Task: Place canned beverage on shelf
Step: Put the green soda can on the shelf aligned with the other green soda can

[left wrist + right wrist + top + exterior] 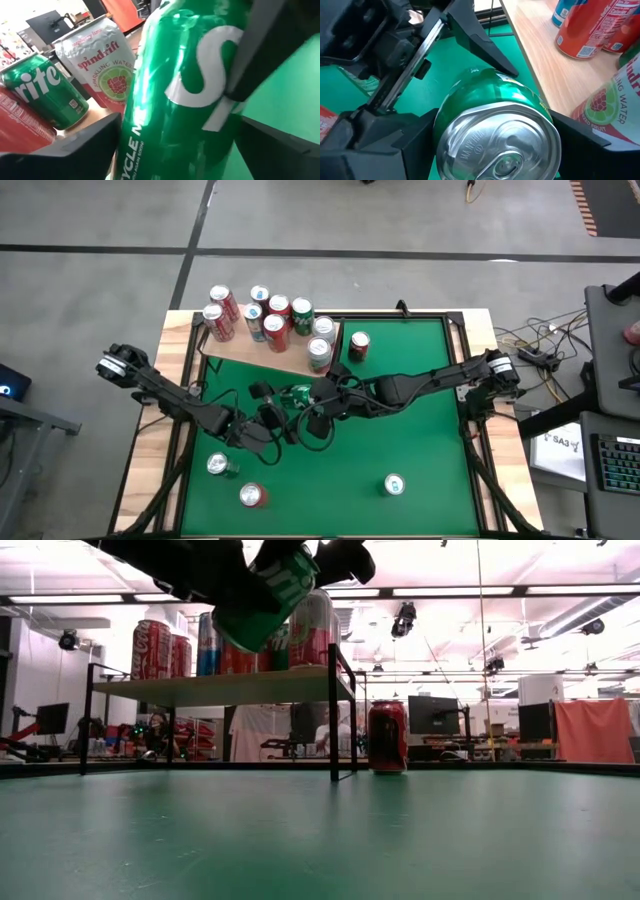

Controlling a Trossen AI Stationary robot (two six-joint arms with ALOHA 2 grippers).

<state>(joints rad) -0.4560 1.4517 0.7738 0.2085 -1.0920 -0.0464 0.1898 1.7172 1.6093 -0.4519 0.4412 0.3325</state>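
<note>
A green Sprite can [297, 394] hangs tilted in mid-air over the middle of the green table, clear of it in the low view [265, 605]. My right gripper [495, 137] reaches in from the table's right and is shut on the can near its top. From the left, my left gripper [175, 152] stands wide, its fingers on either side of the can's lower half. The shelf [255, 352] is at the far left, a pale board on dark legs [230, 687], with several cans [262, 315] upright on it. My right gripper pinches the can's side wall just below its top rim [545, 112] between its two fingers [582, 135], which lie across the can. They come slanting down from the table's right. The can is lifted clear and tilted, its silver top toward this wrist. My left gripper's fingers [75, 155] flank the can's lower half; whether they touch it I cannot tell.
A red can [359, 346] stands on the table just right of the shelf's dark end panel [333, 710]. Three more cans stand near the table's front: a silver-topped one [218, 465], a red one [252, 496] and one at front right [394, 484].
</note>
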